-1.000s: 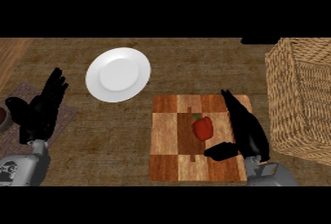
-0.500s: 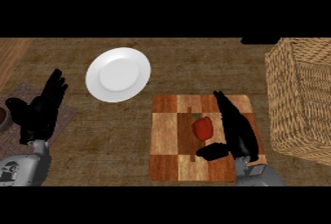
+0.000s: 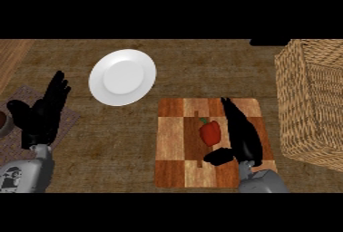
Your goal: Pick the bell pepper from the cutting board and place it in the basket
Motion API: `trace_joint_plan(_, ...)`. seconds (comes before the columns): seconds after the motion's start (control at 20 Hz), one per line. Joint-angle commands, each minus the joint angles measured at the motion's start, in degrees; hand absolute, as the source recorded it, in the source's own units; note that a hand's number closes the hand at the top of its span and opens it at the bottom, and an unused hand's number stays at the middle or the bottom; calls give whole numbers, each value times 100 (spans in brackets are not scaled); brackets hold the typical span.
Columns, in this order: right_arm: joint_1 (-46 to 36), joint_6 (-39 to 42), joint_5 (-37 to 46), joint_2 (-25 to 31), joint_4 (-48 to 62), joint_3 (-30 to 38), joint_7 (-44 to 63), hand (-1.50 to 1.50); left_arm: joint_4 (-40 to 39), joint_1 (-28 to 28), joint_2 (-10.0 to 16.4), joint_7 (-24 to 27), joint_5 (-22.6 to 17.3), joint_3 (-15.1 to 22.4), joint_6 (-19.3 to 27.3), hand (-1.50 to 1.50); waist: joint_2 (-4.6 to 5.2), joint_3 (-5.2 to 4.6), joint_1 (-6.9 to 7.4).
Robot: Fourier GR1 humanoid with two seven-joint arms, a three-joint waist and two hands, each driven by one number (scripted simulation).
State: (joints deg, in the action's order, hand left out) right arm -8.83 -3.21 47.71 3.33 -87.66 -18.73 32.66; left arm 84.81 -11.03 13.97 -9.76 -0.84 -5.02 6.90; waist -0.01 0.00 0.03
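On the cutting board (image 3: 175,136), a rectangle of light and dark wooden squares, the bell pepper (image 3: 210,132) is seen lying just right of the middle. It is red and glossy, with a short green stem at its far end. The right hand (image 3: 244,138) is laid along the pepper's right side, its black fingers stretched straight toward the board's far edge and the thumb spread out below the pepper. Nothing is grasped, and whether the fingers touch the pepper cannot be told. The basket (image 3: 311,99), of coarse pale wicker with a thick woven rim, is found just beyond the board's right edge, with a narrow strip of counter between them. The counter (image 3: 201,68) is covered in a brown, fibrous texture. A smooth, round white plate (image 3: 122,77) is set up-left of the board, apart from it. The left hand (image 3: 40,118) is shown resting near the left edge, fingers up and relaxed, over a woven mat (image 3: 23,95). A broad stretch of counter is left between plate and basket.
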Motion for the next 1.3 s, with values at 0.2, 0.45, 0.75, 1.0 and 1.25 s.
trace_joint_plan(0.2, 21, -220, 265, -157, 685, 177, -473, -150, -133, 206, 1, 327, 45, -225, -285, 0, 1, 0, 5)
trace_joint_plan(0.45, -164, 237, 281, -184, 405, 341, -218, -150, 461, 170, 32, -240, 22, -293, -358, 0, -3, 0, 5)
trace_joint_plan(0.75, -491, 78, 147, -157, 1254, 786, -825, -150, -118, -228, -1, -63, 107, -387, -384, 0, 2, 0, 2)
trace_joint_plan(1.0, -459, -373, 249, -329, 1868, 308, -735, -150, 183, -21, 5, -195, 114, -394, -428, 0, 2, 1, 17)
trace_joint_plan(1.25, -597, 519, 32, -232, 2025, 213, -1016, 150, 29, 267, -307, 297, 324, -149, -293, 0, 11, -1, 42)
